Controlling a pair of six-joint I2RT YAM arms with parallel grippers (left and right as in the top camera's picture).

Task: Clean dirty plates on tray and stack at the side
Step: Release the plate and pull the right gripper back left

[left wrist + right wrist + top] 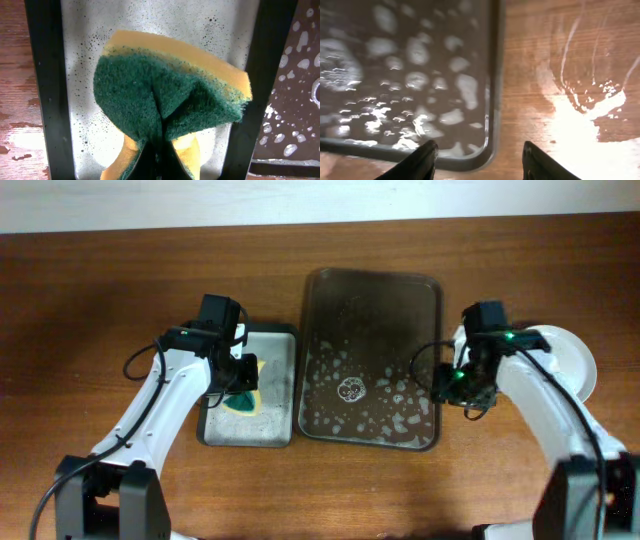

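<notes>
Left gripper (238, 388) is clamped on the sponge (170, 100). The pinch folds it, with the green scrub face toward my wrist camera and yellow foam along the top edge and down by the jaws. It hangs over the sponge tray (272, 425), the small grey one with the black rim, its floor speckled with dark spots. That one sits just left of the brown tray (372, 295), long sides nearly touching.

The brown tray's floor is wet. White suds (400, 395) are scattered over its near half, with one bigger foamy ring close to the middle.

The right gripper (480, 161) has its jaws spread wide with nothing between them. It hovers at the brown tray's right rim near the front corner, one of its fingers (422, 160) above the rim and the other above the bare table (120, 280). The wood there shows a shiny wet patch (580, 117) with streaks.

The plates (578, 355) are off the tray, white and round on the table at the far right. It looks like a stack, but my right arm crosses it and I can't count them.
</notes>
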